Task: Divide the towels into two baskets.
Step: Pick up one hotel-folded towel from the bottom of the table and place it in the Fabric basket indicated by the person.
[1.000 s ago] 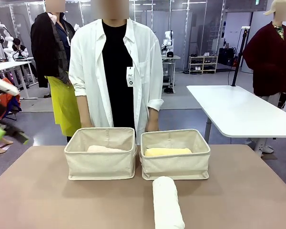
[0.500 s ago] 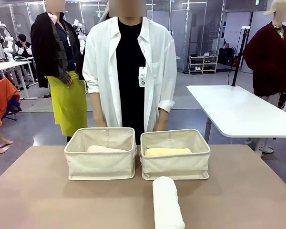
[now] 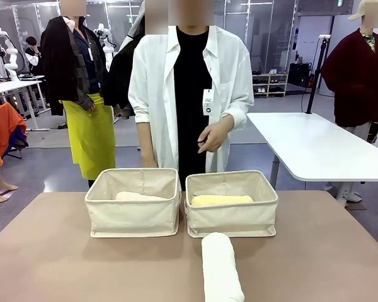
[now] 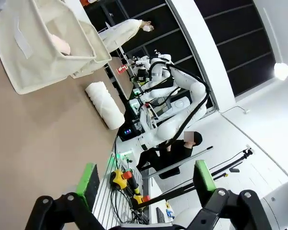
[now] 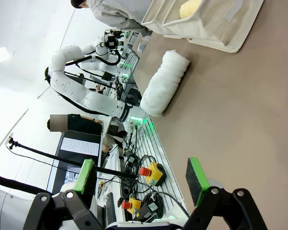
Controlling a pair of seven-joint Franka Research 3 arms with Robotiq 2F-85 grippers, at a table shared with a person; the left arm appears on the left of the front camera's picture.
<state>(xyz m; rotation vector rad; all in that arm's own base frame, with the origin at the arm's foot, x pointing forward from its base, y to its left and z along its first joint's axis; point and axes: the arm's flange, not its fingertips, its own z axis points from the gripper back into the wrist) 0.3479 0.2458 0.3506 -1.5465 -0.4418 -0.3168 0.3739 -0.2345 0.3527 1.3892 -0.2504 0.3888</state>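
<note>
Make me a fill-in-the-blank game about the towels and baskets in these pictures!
1. The towel lying on the table, outside the baskets, is ____ in colour.
2. The right basket holds a pale ____ towel.
3. The pale pink towel lies in the ____ basket.
4. The number of baskets on the table is ____.

Missing words: white; yellow; left; two
</note>
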